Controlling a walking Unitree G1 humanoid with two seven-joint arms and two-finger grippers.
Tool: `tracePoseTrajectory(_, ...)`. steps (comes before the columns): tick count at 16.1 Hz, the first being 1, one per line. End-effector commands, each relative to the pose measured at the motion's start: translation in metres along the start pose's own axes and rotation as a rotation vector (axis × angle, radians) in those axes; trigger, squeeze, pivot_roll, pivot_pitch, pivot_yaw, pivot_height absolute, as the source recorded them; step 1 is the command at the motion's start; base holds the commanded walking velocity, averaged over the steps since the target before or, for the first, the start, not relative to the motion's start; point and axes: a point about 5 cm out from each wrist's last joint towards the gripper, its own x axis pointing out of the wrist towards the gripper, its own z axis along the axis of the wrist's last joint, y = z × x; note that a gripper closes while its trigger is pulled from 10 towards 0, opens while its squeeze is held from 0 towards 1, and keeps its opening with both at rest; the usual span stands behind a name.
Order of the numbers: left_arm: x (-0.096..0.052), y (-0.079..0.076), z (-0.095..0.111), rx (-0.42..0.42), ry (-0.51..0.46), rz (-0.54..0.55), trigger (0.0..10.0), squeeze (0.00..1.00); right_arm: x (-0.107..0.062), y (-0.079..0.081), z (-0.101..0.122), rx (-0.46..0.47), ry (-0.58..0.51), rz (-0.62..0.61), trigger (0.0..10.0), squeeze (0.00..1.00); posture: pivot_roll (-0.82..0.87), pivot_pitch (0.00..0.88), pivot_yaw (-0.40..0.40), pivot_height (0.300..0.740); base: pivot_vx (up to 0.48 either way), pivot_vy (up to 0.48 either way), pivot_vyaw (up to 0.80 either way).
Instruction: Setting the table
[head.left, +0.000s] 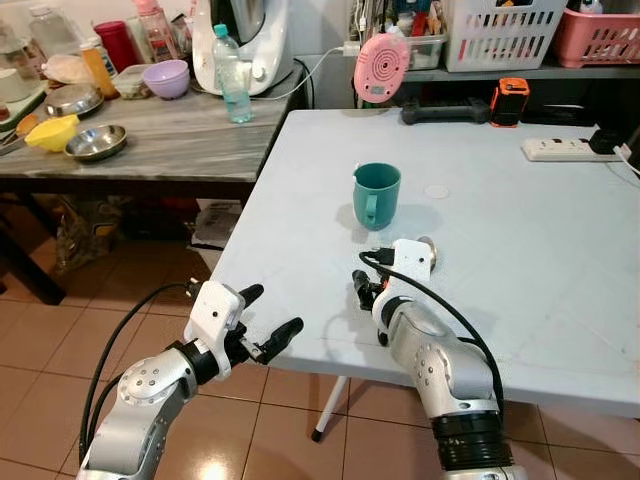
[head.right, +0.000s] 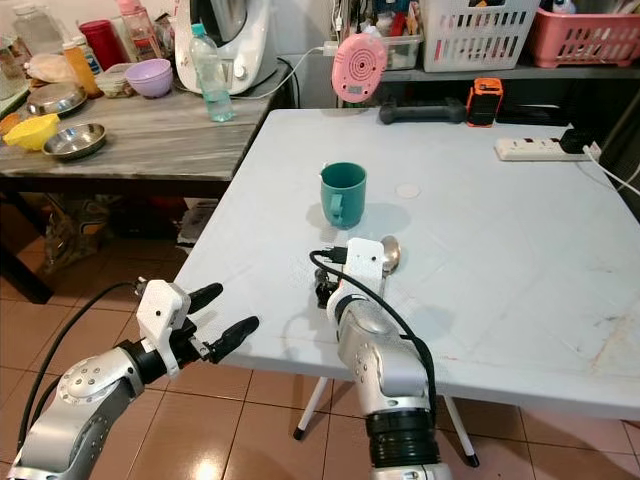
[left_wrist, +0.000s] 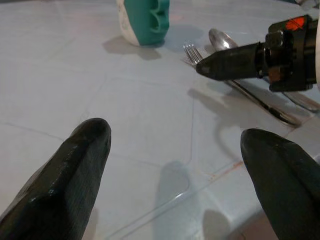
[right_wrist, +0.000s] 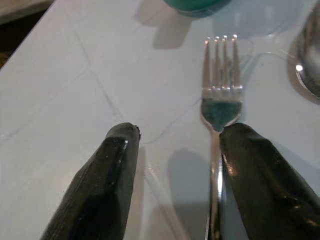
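Right gripper (right_wrist: 172, 145) low on table (head.left: 520, 250), below teal mug (head.left: 376, 194).
Fingers parted, gripping nothing, fork (right_wrist: 220, 95) alongside one finger; left gripper (head.left: 268, 320) spread wide, empty, over table edge.

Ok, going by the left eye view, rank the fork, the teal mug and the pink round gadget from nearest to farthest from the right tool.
1. Fork: right at the right tool, lying on the white table beside one finger.
2. Teal mug: just beyond the tool, toward the table's middle.
3. Pink round gadget: at the far edge.

2 silver arms, white wrist housings, black cables — long black fingers (left_wrist: 75, 175)
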Motion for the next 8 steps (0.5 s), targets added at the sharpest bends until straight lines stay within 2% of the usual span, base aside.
tracePoseTrajectory(1, -0.002, -0.003, 0.002, 0.011, 0.006, -0.030, 10.0, 0.00, 0.001, 0.007, -0.015, 0.026, 0.103, -0.013, 0.0, 0.00, -0.03, 0.020, 0.103, 0.740, 0.000, 0.000, 0.00)
tracePoseTrajectory(6, -0.002, -0.004, 0.001, -0.002, 0.018, -0.052, 10.0, 0.00, -0.006, -0.007, -0.013, 0.005, 0.123, -0.050, 0.0, 0.00, -0.03, 0.021, 0.102, 0.740, 0.000, 0.000, 0.00)
tracePoseTrajectory(8, -0.001, -0.006, 0.000, -0.010, 0.024, -0.067, 10.0, 0.00, -0.008, -0.015, -0.020, -0.005, 0.159, -0.084, 0.0, 0.00, -0.04, 0.019, 0.105, 0.740, 0.000, 0.000, 0.00)
